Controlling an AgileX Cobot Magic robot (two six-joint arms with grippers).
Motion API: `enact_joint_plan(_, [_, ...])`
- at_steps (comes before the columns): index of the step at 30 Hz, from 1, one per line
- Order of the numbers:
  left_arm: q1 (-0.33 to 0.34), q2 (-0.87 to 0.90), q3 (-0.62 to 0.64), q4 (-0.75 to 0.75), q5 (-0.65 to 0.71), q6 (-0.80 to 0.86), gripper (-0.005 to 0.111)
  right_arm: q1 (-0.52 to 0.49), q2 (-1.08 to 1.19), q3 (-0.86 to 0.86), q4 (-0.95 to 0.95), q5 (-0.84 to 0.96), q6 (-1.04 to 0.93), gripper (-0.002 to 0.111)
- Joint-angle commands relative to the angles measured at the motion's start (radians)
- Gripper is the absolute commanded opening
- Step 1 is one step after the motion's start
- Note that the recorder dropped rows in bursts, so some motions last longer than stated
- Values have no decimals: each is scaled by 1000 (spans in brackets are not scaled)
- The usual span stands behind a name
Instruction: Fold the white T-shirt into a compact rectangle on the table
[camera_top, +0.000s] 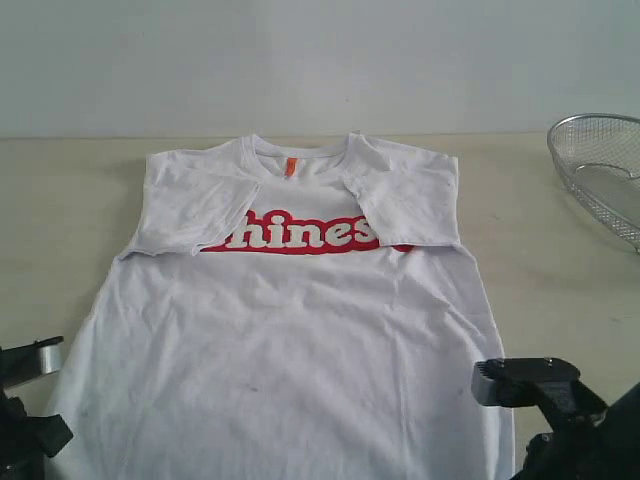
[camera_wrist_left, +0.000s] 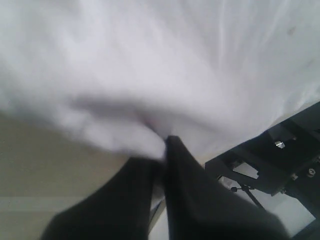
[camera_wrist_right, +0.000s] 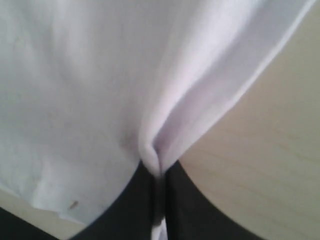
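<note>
A white shirt (camera_top: 300, 340) is spread front up across the table (camera_top: 60, 190). Its near left edge is clamped in the left gripper (camera_wrist_left: 162, 145), its near right edge in the right gripper (camera_wrist_right: 156, 172). If only a thin pinch is held, cloth could be dropped on lifting and the fold skewed.

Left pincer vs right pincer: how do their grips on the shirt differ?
1. Left pincer holds the white T-shirt by its near-left corner; right pincer by its near-right corner.
2. Left pincer's cloth bunches into a soft lump; right pincer's cloth forms one sharp crease beside the shirt's edge.
Shared: both are shut on cloth, just above the table.
</note>
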Motion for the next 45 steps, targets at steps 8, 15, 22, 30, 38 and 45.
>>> enact_joint_plan(8, [-3, -102, -5, -71, 51, 75, 5, 0, -66, -66, -11, 55, -1, 0])
enact_joint_plan(15, [-3, -149, -22, -75, 49, 75, 5, 0, -66, -163, -8, 81, 11, 0])
enact_joint_plan(22, [-1, -164, -87, -80, 51, 65, 5, 0, -66, -228, -15, 76, 32, 0])
enact_joint_plan(30, [-1, -164, -175, -105, 18, 63, 5, 0, -66, -313, -96, 53, 124, 0])
enact_joint_plan(38, [-1, -164, -243, -122, -3, 63, 5, 0, -66, -413, -205, 71, 218, 0])
enact_joint_plan(45, [-1, -182, -256, -174, 57, 99, 5, 0, -66, -434, -241, 114, 240, 0])
